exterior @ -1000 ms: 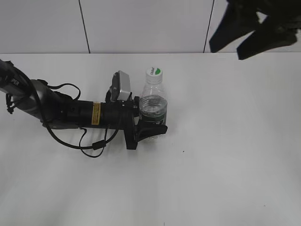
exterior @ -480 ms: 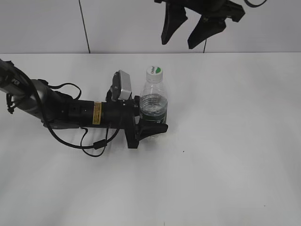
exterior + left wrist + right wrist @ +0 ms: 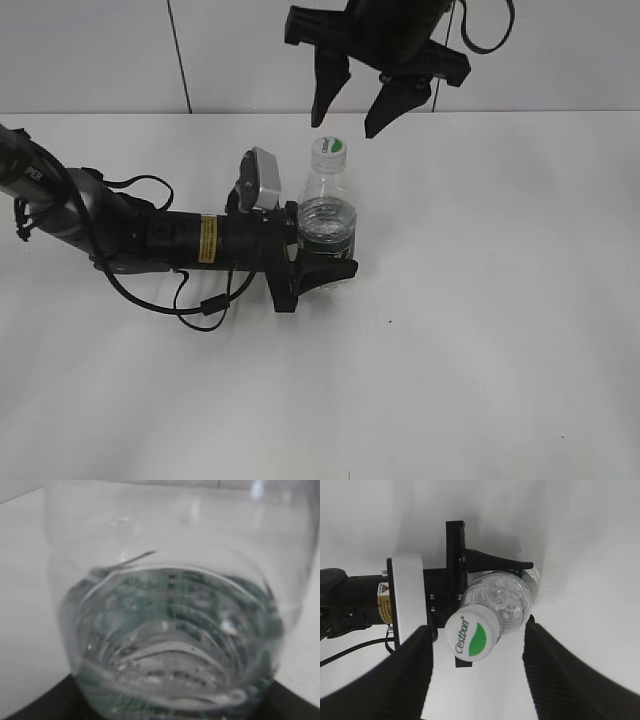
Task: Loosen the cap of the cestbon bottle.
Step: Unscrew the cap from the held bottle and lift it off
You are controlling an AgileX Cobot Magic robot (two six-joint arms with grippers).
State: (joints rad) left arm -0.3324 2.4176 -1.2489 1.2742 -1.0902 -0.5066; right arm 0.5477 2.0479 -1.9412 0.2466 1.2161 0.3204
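The clear cestbon bottle [image 3: 326,225] stands upright on the white table. My left gripper [image 3: 322,258] is shut on the bottle's lower body; the bottle fills the left wrist view [image 3: 170,610]. The white cap [image 3: 329,152] with its green leaf mark sits on the neck. My right gripper [image 3: 345,122] hangs open just above the cap, fingers pointing down. In the right wrist view the cap [image 3: 472,636] lies between the two open fingers of the right gripper [image 3: 477,652], which do not touch it. The bottle body [image 3: 502,597] shows below the cap.
The left arm [image 3: 150,238] lies low across the table from the left, with loose black cables [image 3: 205,305] beside it. The white table [image 3: 480,330] extends to the right and front. A white panelled wall [image 3: 240,50] stands behind.
My right gripper has swung in from the upper right and moved left and down, now hanging over the cap. The left gripper and bottle have not moved.
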